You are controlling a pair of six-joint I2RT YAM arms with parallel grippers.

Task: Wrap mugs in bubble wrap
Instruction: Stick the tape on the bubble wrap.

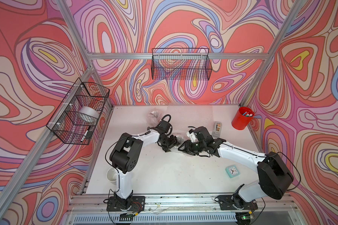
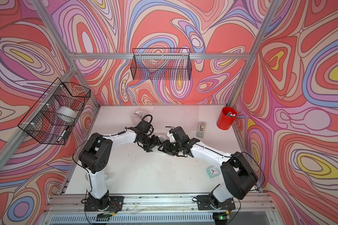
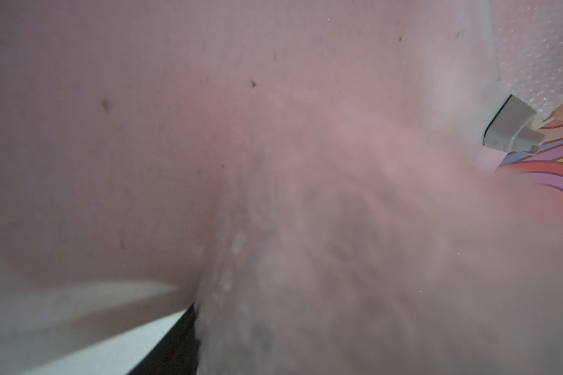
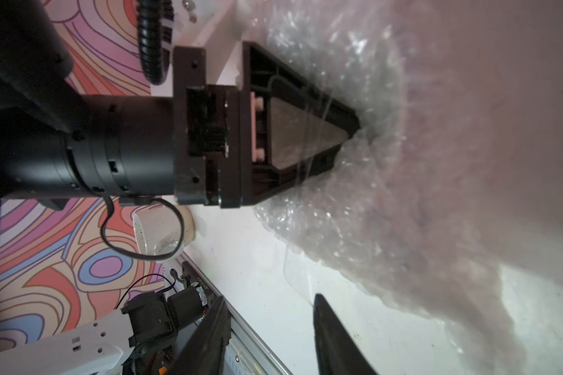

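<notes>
Right gripper [image 4: 270,297]: jaws parted, empty. Left gripper [image 4: 351,128]: tips buried in bubble wrap [image 4: 355,220]; whether it grips cannot be told.

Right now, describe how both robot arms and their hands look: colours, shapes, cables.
Both the left arm and right arm have glossy white links joined by bulky matte-black joint housings, on black base plates. Black cables loop alongside, one corrugated. The left hand has black triangular ribbed fingers with a grey pad; the right hand shows two pointed black fingers.
</notes>
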